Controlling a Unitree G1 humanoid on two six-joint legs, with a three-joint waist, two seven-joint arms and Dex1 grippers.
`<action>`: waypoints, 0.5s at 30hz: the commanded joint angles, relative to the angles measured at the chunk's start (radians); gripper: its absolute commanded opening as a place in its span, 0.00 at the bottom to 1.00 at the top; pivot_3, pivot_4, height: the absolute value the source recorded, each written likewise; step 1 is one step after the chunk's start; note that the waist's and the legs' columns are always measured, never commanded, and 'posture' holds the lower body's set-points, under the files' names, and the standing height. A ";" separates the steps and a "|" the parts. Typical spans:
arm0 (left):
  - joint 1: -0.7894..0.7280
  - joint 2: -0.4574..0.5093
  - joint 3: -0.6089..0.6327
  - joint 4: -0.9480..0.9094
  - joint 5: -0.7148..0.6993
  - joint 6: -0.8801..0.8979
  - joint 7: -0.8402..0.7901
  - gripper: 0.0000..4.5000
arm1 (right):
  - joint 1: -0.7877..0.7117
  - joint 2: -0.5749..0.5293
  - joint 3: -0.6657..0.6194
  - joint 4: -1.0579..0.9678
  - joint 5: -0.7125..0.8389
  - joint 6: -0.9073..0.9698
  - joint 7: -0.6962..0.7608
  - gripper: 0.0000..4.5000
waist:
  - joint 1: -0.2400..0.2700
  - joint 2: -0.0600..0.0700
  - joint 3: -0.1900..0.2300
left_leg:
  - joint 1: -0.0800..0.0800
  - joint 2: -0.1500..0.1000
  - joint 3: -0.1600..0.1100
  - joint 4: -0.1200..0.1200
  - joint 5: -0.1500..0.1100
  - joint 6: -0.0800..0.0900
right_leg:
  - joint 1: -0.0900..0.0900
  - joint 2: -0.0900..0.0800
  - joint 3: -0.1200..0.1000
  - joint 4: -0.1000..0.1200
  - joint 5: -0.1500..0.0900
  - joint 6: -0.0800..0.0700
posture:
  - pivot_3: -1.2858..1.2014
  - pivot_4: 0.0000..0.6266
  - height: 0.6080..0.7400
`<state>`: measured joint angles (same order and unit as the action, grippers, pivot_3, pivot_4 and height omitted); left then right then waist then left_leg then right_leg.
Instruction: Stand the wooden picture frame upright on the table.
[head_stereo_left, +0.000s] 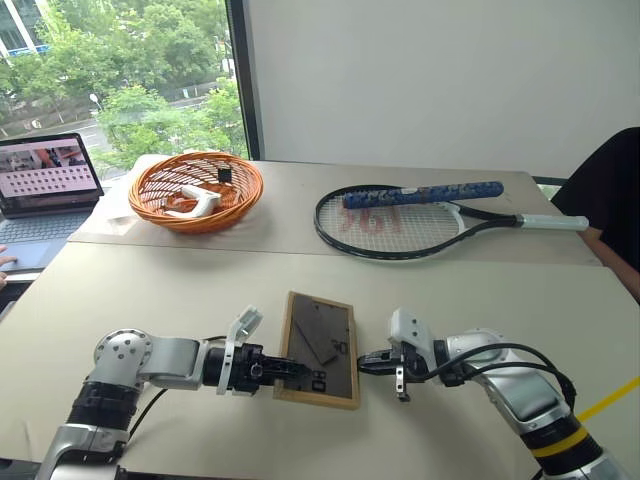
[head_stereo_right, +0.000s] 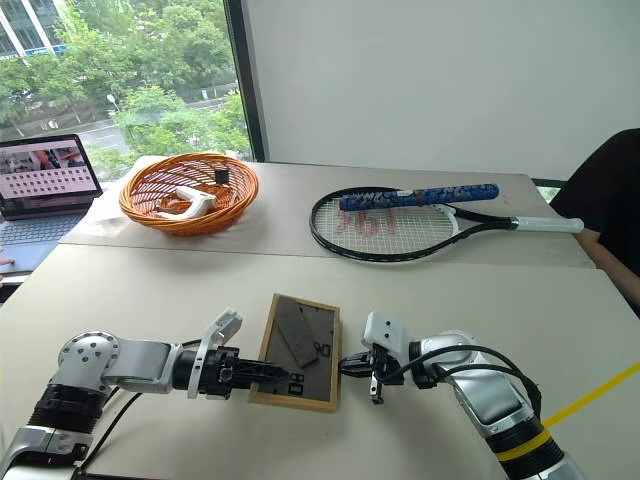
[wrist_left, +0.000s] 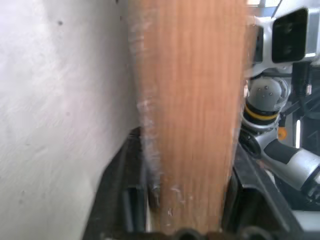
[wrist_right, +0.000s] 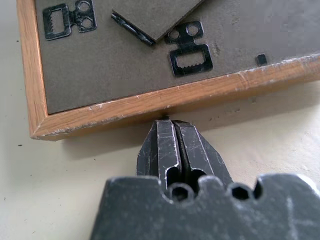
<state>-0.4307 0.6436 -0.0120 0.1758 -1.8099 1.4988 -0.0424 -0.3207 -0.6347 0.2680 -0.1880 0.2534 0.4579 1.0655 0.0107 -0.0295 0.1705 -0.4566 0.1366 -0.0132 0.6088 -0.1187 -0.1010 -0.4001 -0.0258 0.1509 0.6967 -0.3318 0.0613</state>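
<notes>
The wooden picture frame (head_stereo_left: 319, 350) lies face down on the near section of the table (head_stereo_left: 180, 290), its dark grey back up, showing the fold-out stand and small black metal hangers; no writing can be read on it. The left gripper (head_stereo_left: 297, 368) comes in from the frame's left side, its two black fingers (wrist_left: 131, 200) pinching the frame's light-wood edge between them, one on each face. The right gripper (wrist_right: 170, 131) has its fingers pressed together, holding nothing, the tips touching the frame's right edge. Farther back on the left stands an orange wicker basket (head_stereo_left: 196, 192) holding a white curved object and a small black item. To the right of it lies a tennis racket (head_stereo_left: 400, 220) with red markings on the strings, not legible, and a blue-wrapped stick (head_stereo_left: 424, 194) across its frame. An open laptop (head_stereo_left: 42, 190) sits at the far left.
</notes>
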 joint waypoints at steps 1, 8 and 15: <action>-0.018 0.019 0.007 0.014 -0.088 -0.056 0.013 0.26 | -0.011 -0.028 -0.162 -0.060 0.110 0.075 -0.023 0.00 | 0.001 0.000 0.000 | 0.000 0.000 0.000 0.000 0.000 0.000 | 0.000 0.000 0.000 0.000 0.000 0.000 | 0.52 0.24 0.64; -0.094 0.089 0.018 0.018 -0.062 -0.032 -0.085 0.26 | -0.093 -0.049 -0.420 -0.108 0.404 0.360 -0.094 0.11 | -0.002 0.000 0.000 | 0.000 0.000 0.000 -0.001 0.000 0.000 | -0.001 0.000 0.000 0.000 0.000 0.000 | 0.52 0.24 0.64; -0.192 0.064 -0.003 0.027 0.109 -0.004 -0.206 0.26 | -0.246 0.026 -0.249 -0.106 0.453 0.500 -0.124 0.62 | -0.007 0.000 0.000 | -0.001 0.000 0.000 -0.003 0.001 -0.001 | -0.002 0.001 0.000 0.000 0.000 -0.001 | 0.52 0.24 0.64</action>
<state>-0.5969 0.7101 -0.0255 0.2172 -1.7209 1.4857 -0.1950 -0.5439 -0.6104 -0.0055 -0.2865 0.6914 0.9319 0.9404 0.0035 -0.0296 0.1706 -0.4584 0.1366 -0.0137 0.6062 -0.1180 -0.1021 -0.4027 -0.0253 0.1508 0.6965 -0.3315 0.0607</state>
